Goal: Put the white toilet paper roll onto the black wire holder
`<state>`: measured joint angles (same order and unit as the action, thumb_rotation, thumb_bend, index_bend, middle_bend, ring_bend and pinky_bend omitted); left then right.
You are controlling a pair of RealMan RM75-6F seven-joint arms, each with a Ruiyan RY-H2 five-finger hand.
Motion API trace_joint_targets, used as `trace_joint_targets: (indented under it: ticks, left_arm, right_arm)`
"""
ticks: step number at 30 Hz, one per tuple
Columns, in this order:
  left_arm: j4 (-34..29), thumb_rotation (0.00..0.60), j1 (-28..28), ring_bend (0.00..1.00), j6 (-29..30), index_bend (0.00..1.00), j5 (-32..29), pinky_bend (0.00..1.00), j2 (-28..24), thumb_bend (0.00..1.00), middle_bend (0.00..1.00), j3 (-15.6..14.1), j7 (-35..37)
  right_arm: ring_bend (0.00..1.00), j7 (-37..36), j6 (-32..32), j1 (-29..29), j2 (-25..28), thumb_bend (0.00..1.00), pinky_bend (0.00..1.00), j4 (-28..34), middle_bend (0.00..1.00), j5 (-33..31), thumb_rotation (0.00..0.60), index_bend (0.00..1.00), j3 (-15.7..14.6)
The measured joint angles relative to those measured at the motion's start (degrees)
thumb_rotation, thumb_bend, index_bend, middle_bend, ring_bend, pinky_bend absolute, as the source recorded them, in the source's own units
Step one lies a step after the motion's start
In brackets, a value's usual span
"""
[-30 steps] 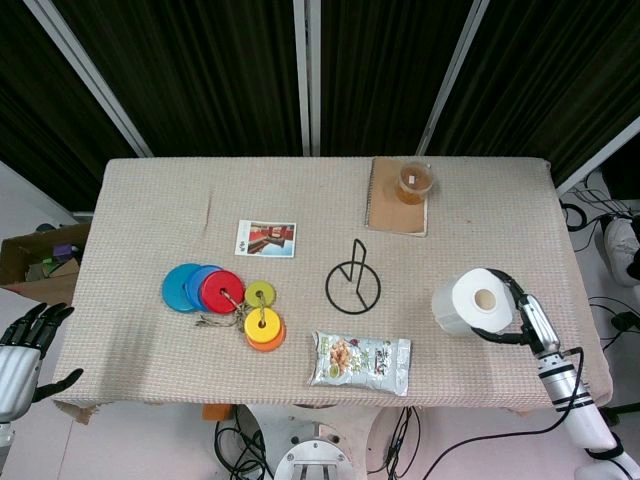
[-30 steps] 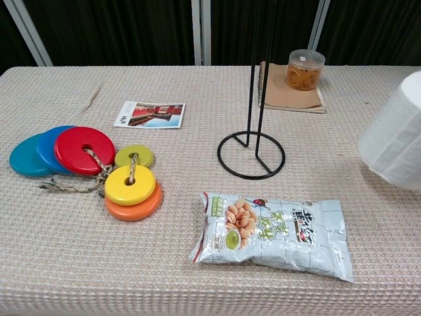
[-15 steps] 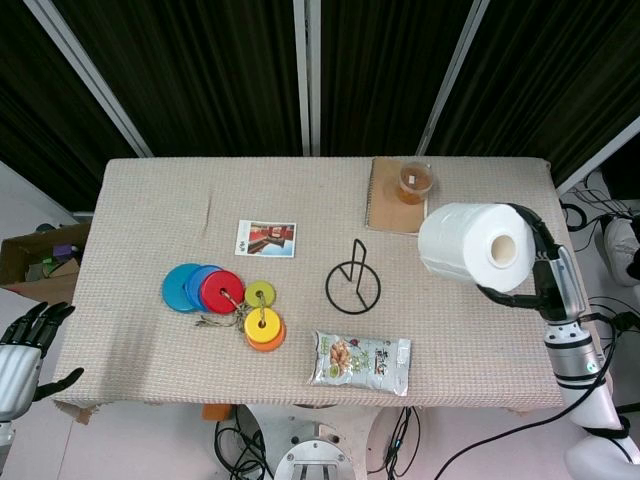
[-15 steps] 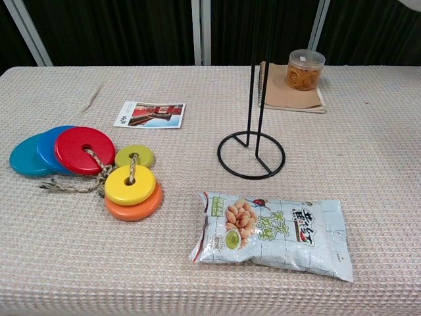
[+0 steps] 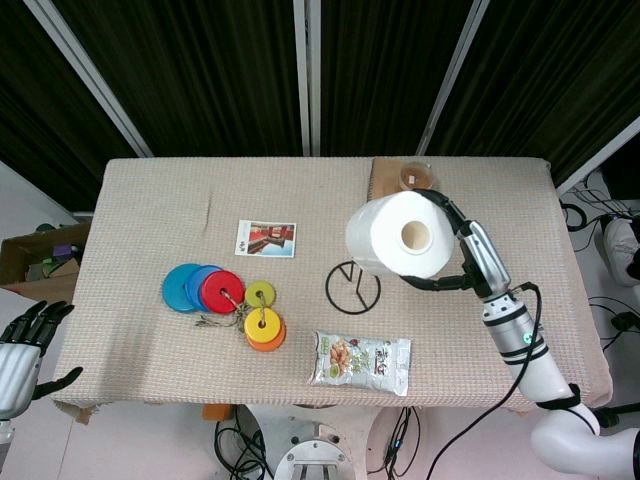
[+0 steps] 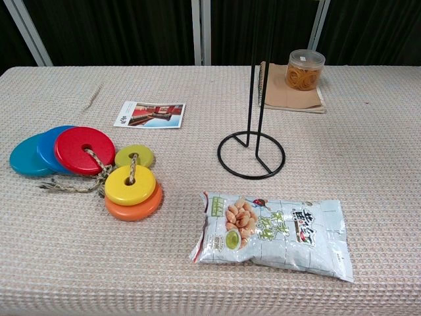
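Cradling the toilet paper roll (image 5: 400, 235), right robot hand (image 5: 465, 262).

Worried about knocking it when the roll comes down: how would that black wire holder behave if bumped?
The black wire holder is thin wire, so probably light and easily shoved across the cloth. Its tall post over a small ring base suggests it may tip if the toilet paper roll in the right hand hits the top sideways.
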<state>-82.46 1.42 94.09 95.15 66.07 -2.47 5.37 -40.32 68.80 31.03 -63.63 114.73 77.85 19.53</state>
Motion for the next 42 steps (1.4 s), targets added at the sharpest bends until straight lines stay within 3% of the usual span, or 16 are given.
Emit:
trace_joint_targets:
  ticks: [11, 22, 27, 30, 32, 34, 42]
  left_arm:
    - [1.0, 0.600, -0.2, 0.10, -0.5, 0.14, -0.1, 0.21, 0.7, 0.06, 0.15, -0.1, 0.8]
    - [2.1, 0.600, -0.1, 0.10, -0.4, 0.14, -0.4, 0.21, 1.0, 0.06, 0.15, -0.1, 2.0]
    - [2.7, 0.600, 0.0, 0.10, -0.3, 0.14, -0.5, 0.21, 1.3, 0.06, 0.15, -0.2, 2.5]
    - [2.9, 0.600, 0.2, 0.10, 0.1, 0.14, -0.6, 0.21, 1.3, 0.06, 0.15, -0.1, 2.8]
    - [3.1, 0.600, 0.3, 0.10, 0.2, 0.14, -0.6, 0.21, 1.3, 0.06, 0.15, -0.1, 3.0]
    - [3.2, 0.600, 0.4, 0.10, 0.2, 0.14, -0.7, 0.21, 1.3, 0.06, 0.15, -0.1, 3.1]
    - [3.4, 0.600, 0.3, 0.10, 0.1, 0.14, -0.7, 0.21, 1.5, 0.06, 0.15, -0.1, 3.1]
  right_arm:
    - [0.47, 5.5, -5.6, 3.9, -2.5, 0.12, 0.52, 2.1, 0.52, -8.5, 0.600, 0.48, 1.6]
    - [0.47, 11.2, -9.5, 6.3, -6.3, 0.12, 0.52, -0.6, 0.51, -14.4, 0.600, 0.48, 0.9]
    - [0.43, 12.1, -11.3, 7.0, -8.6, 0.12, 0.51, -3.2, 0.44, -15.1, 0.600, 0.38, -0.3]
    - [0.33, 12.1, -12.4, 7.1, -10.0, 0.10, 0.40, -5.3, 0.34, -15.0, 0.600, 0.22, -1.0]
    - [0.10, 11.8, -13.5, 7.3, -10.6, 0.05, 0.16, -6.6, 0.11, -14.2, 0.600, 0.04, -1.6]
    - [0.00, 11.1, -14.3, 7.3, -10.8, 0.01, 0.02, -7.5, 0.01, -12.6, 0.600, 0.00, -2.0]
    - [0.00, 8.4, -12.3, 5.8, -12.1, 0.00, 0.00, -10.7, 0.00, -7.5, 0.600, 0.00, -2.4]
